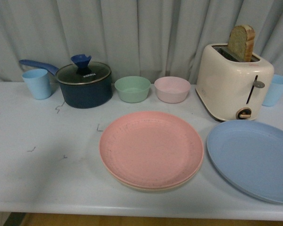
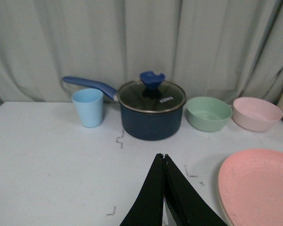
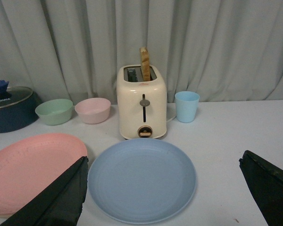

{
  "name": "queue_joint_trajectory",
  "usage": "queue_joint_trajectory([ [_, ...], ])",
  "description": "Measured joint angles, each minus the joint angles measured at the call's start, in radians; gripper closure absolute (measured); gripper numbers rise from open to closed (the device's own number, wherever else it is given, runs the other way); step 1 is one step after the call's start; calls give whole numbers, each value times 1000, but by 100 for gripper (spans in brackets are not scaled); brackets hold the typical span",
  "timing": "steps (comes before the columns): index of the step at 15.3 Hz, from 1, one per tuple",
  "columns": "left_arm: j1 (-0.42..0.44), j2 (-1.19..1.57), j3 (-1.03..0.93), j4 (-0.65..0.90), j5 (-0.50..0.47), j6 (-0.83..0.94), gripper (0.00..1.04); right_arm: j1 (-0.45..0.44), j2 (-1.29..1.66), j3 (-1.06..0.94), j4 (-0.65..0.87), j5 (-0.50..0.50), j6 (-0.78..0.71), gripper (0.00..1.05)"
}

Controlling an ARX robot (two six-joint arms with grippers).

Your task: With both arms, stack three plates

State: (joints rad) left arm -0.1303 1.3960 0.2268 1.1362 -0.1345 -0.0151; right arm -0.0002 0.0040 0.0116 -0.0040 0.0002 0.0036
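On the white table, the pink plate (image 1: 151, 148) lies on top of the beige plate (image 1: 153, 188), of which only a thin front rim shows. The light blue plate (image 1: 254, 160) lies alone to their right, partly cut off by the picture edge. Neither arm shows clearly in the front view. In the left wrist view my left gripper (image 2: 163, 156) is shut on nothing, over bare table to the left of the pink plate (image 2: 259, 188). In the right wrist view my right gripper (image 3: 162, 162) stands wide open, its fingers straddling the blue plate (image 3: 141, 179), beside the pink plate (image 3: 33, 169).
Along the back stand a light blue cup (image 1: 37, 83), a dark blue lidded pot (image 1: 84, 84), a green bowl (image 1: 132, 88), a pink bowl (image 1: 172, 89), a cream toaster (image 1: 233, 87) holding bread, and another blue cup (image 1: 275, 89). A grey curtain hangs behind them.
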Motion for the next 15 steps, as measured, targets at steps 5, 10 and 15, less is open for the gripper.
queue_joint_trajectory([
  [5, 24, -121, -53, -34, 25, 0, 103, 0, 0, 0, 0, 0, 0, 6],
  [10, 128, -394, -164, -215, 127, 1, 103, 0, 0, 0, 0, 0, 0, 6],
  [15, 130, -660, -209, -430, 133, 1, 103, 0, 0, 0, 0, 0, 0, 6],
])
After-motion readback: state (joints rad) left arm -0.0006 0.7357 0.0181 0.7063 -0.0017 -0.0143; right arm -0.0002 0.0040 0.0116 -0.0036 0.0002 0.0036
